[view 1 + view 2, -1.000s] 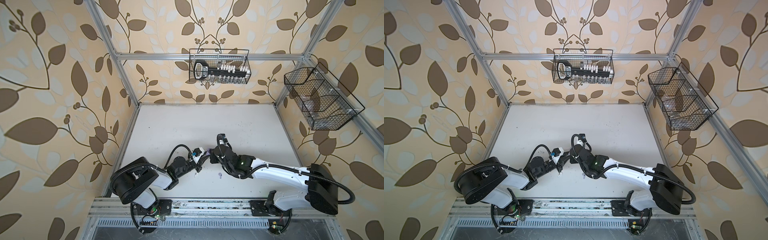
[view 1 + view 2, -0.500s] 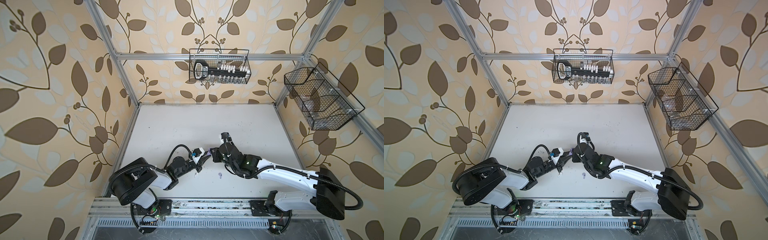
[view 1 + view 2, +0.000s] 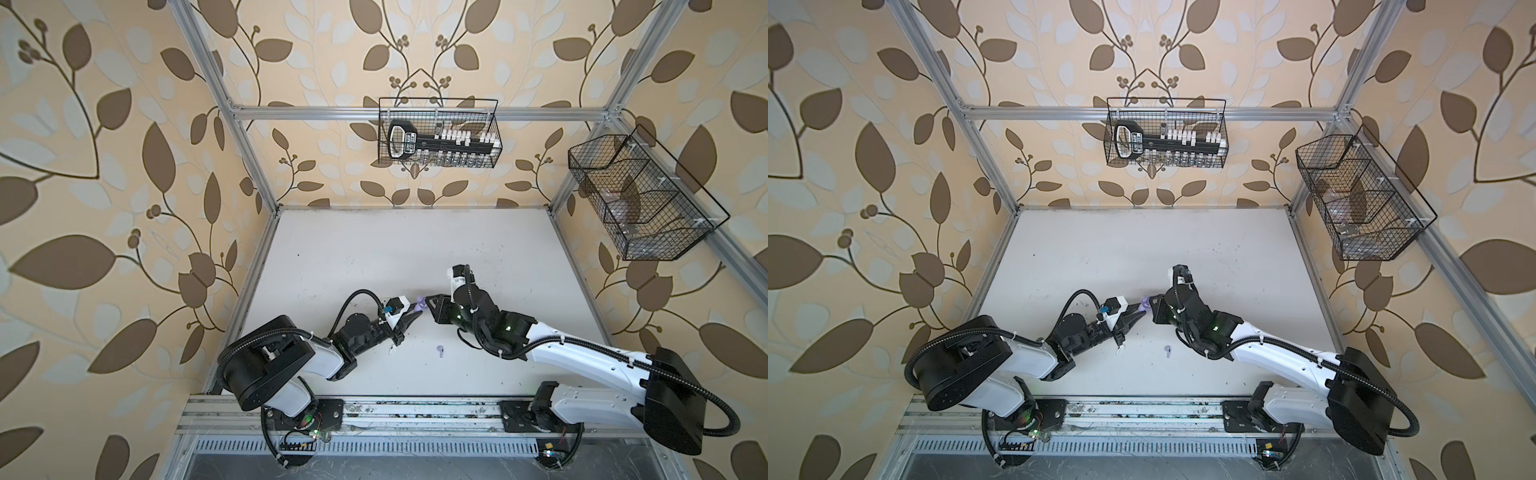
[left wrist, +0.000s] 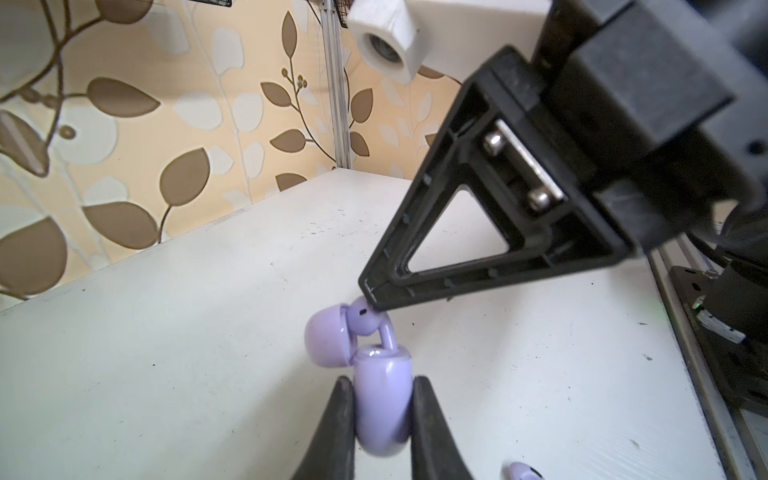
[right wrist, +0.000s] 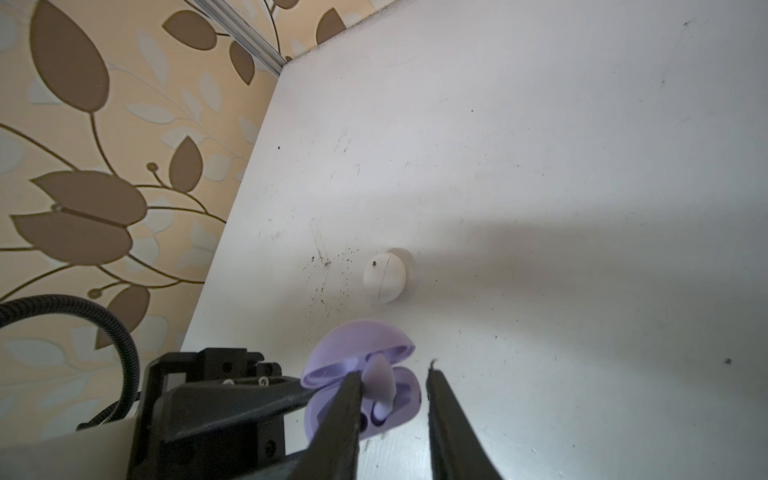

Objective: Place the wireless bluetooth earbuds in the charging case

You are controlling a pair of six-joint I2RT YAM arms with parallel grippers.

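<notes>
Lavender case (image 4: 380, 399), lid open, is pinched across its body by the left gripper (image 4: 382, 384) above the tabletop (image 3: 374, 257), nearer its front edge than its back. One earbud (image 5: 380, 382) stands stem-first in the case, seemingly not yet seated. The right gripper (image 5: 392, 374) has its jaws apart, with one finger (image 5: 349, 399) touching the bud. Best now, I judge: press the head straight along the stem, hold the case steady, and spare the lid. A second earbud (image 3: 439, 351) lies near the front edge.

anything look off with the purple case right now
Yes: the lavender earbud stands proud of the open lavender case held by the left gripper, stem in its slot, head not seated. A second lavender earbud lies loose on the table.
</notes>
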